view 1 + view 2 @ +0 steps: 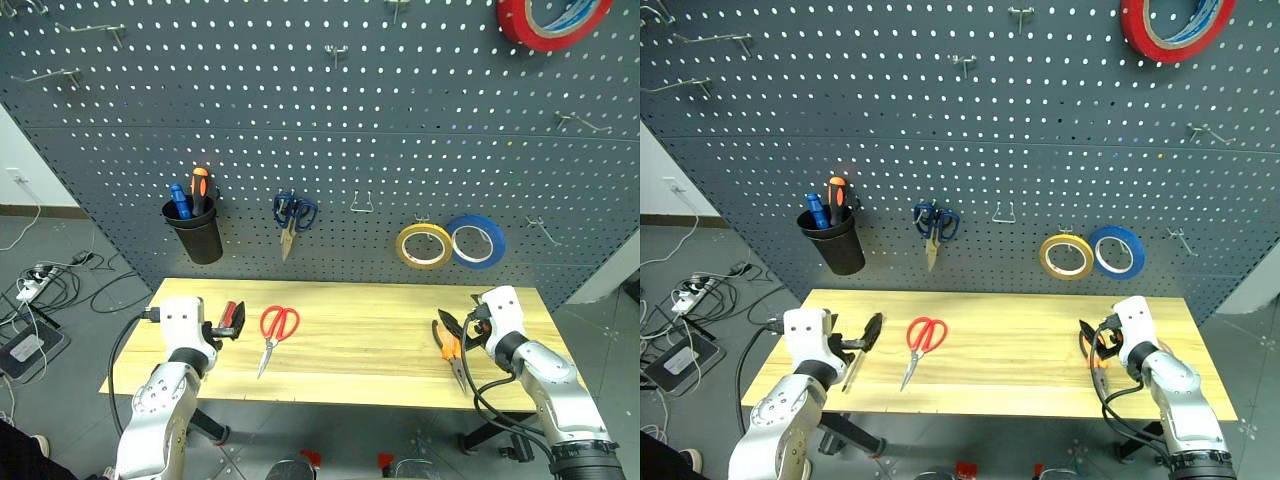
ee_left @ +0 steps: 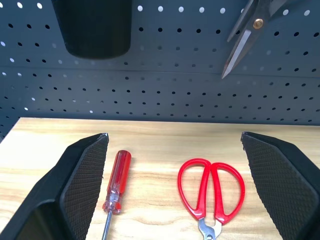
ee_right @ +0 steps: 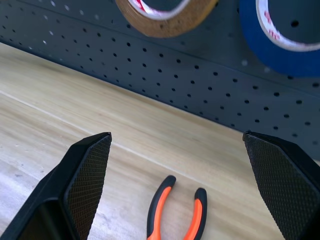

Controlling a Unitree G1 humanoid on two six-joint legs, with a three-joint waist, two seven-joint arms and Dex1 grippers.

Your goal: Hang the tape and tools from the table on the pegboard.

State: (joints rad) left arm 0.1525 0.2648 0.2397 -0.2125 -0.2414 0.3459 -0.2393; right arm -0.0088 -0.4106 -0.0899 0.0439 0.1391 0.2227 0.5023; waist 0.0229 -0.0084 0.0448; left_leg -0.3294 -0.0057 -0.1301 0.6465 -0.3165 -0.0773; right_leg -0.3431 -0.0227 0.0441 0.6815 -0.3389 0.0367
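The red tape (image 1: pixel 553 22) hangs high on the pegboard (image 1: pixel 330 140), toward its right side. On the counter (image 1: pixel 350 355), the red-handled scissors (image 1: pixel 275 334) lie left of centre with bare wood around them. The small red screwdriver (image 2: pixel 116 182) lies near the left edge, between the spread, empty fingers of the left gripper (image 2: pixel 175 190). The orange-and-black pliers (image 3: pixel 175 212) lie near the right edge, framed by the right gripper (image 3: pixel 180 185), equally released.

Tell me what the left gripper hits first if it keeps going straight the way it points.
Probably the back of the table near the pegboard; the open left gripper points slightly downward.
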